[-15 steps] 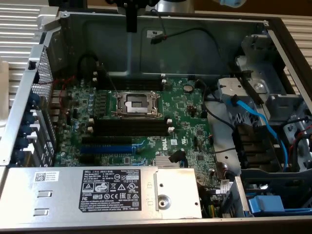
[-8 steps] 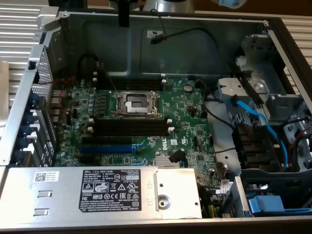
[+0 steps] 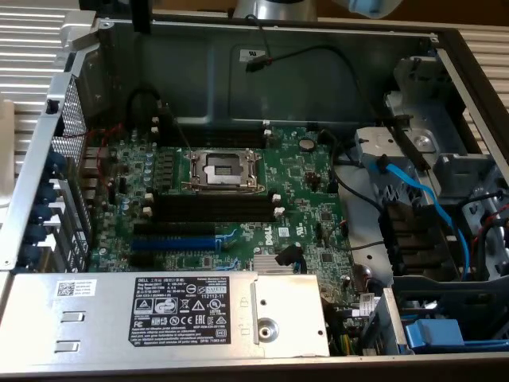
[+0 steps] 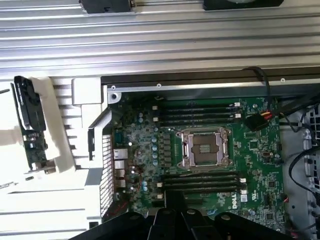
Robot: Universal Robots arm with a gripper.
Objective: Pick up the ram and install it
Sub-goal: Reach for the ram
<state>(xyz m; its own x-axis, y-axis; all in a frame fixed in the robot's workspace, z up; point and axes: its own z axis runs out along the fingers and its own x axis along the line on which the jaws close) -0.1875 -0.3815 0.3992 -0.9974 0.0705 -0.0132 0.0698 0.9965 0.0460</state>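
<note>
The ram (image 4: 31, 127) is a narrow green stick with black chips, resting in a white holder outside the computer case, beyond its perforated side wall (image 4: 105, 165). My gripper (image 4: 172, 217) shows as dark shapes at the picture's edge, high above the motherboard (image 4: 250, 165) and well apart from the ram. Nothing can be seen in its hold. Long black slots with white end clips (image 4: 200, 181) lie beside the open CPU socket (image 4: 204, 148), with another set (image 4: 197, 112) on its other side. The exterior view shows the black slots (image 3: 211, 208) with no stick in them, below the socket (image 3: 223, 169).
A blue slot (image 3: 171, 243) lies near the black ones. The power supply box (image 3: 167, 314) with its label covers the case's near side. Blue cables (image 3: 413, 199) and drive bays fill the exterior view's right. Ribbed metal table (image 4: 160, 40) surrounds the case.
</note>
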